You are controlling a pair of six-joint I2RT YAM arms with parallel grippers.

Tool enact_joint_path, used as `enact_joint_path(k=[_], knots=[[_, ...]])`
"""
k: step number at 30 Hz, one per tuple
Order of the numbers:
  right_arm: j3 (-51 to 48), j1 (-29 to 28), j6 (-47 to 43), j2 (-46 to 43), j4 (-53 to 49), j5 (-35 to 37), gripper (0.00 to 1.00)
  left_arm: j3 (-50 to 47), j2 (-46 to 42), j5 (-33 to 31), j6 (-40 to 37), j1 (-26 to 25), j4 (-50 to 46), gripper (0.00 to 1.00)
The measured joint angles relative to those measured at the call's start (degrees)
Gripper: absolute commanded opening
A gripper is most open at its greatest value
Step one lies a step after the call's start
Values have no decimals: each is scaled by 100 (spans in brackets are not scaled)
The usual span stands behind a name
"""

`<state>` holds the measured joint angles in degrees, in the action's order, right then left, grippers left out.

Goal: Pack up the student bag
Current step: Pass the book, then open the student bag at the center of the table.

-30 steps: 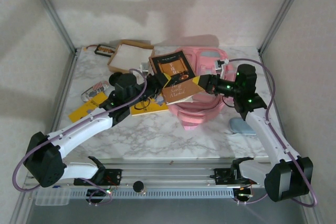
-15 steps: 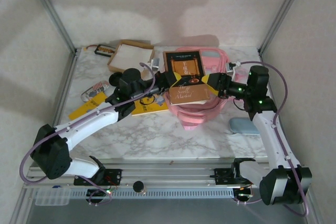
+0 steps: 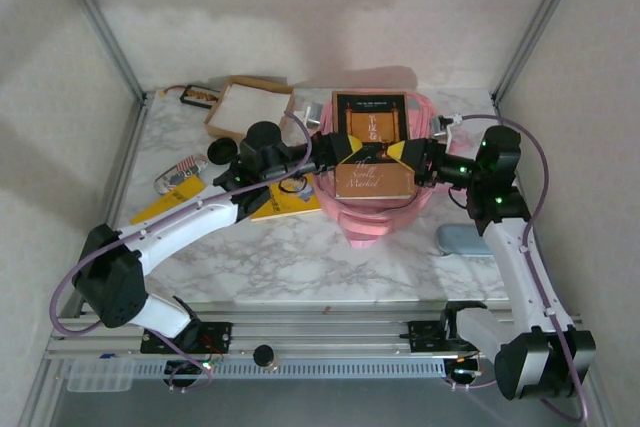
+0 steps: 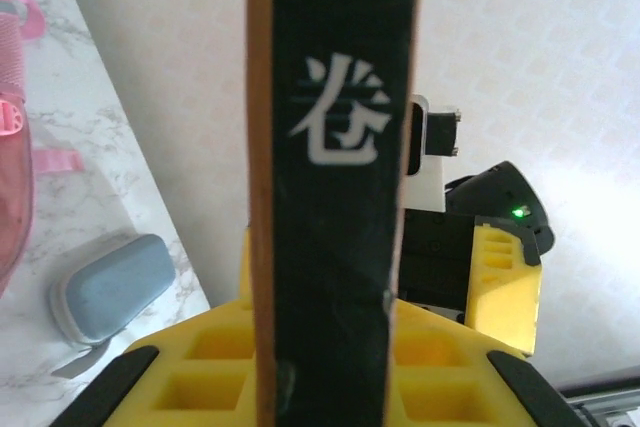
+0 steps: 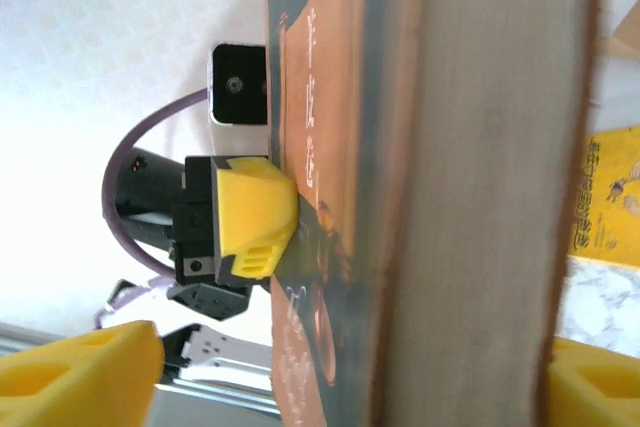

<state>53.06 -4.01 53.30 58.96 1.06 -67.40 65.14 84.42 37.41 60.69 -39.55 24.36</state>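
Top external view: the student bag lies on the marble table, right of the middle and reaching back toward the far edge. A dark book with an orange cover panel hangs flat over the bag, with an arm at each side of it.

The left pincer is at the book's left edge. From the left wrist, its yellow fingers are pressed onto the black spine, which carries white characters, so it is pinching the book.

The right pincer is at the book's right edge. From the right wrist, its jaws are spread around the thick page edge. There is a clear gap between one yellow finger and the cover, so nothing is clamped. That view also shows one left-pincer finger lying against the cover.

A blue-grey case sits near the right edge of the table, just beside the bag. A cardboard box with a white inside stands at the far edge, left of the middle. A yellow booklet lies beside the bag, under the left arm. A clear pouch and a yellow strip lie nearer the left edge.
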Motion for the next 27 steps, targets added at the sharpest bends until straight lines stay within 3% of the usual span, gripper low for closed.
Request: enact_joint_path(k=[5,12,18,23,27], knots=[[24,0,-116,-48,-107,46,31,101,4,-61,-380,7,-308,0],[42,13,-483,15,-540,289,0,216,122,-72,-697,61,-555,0],[162,190,-935,68,-1049,525,0,603,310,-173,-1478,87,-1215,37],[278,911,-1298,170,-1585,1335,0,1478,699,-1130,-3091,184,-2662,48],[278,1327,-1508,232,-1921,2197,0,1845,1073,-1537,-4350,138,-3543,57]])
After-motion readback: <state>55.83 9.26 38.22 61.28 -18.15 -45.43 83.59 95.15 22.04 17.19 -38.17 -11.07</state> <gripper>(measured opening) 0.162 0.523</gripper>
